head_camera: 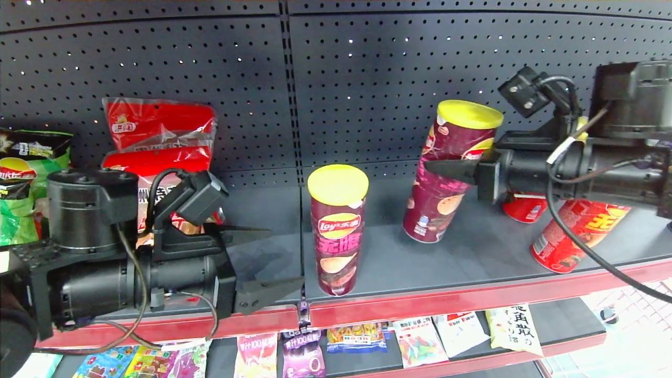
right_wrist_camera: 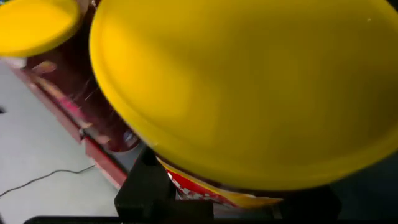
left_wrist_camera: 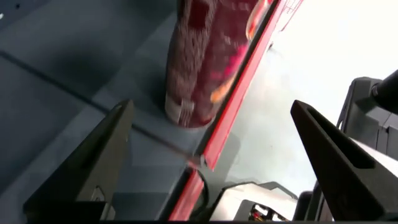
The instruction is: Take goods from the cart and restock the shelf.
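A maroon chip can with a yellow lid (head_camera: 337, 231) stands upright near the front lip of the grey shelf board (head_camera: 472, 257). To its left my left gripper (head_camera: 286, 257) hangs open and empty, level with the shelf edge; the left wrist view has that can (left_wrist_camera: 205, 62) beyond the spread fingers (left_wrist_camera: 102, 162). My right gripper (head_camera: 446, 170) is shut on a second maroon can (head_camera: 457, 136), which leans right with its base at or just above the board. Its yellow lid (right_wrist_camera: 249, 87) looms close in the right wrist view, with the standing can's lid (right_wrist_camera: 37, 25) behind.
Two red cans (head_camera: 577, 231) stand under the right arm. A red snack bag (head_camera: 157, 136) and a green bag (head_camera: 21, 173) stand at the left. The dark pegboard (head_camera: 367, 79) backs the shelf, and the red lip (head_camera: 420, 304) fronts it. Small packets (head_camera: 420, 341) fill the lower shelf.
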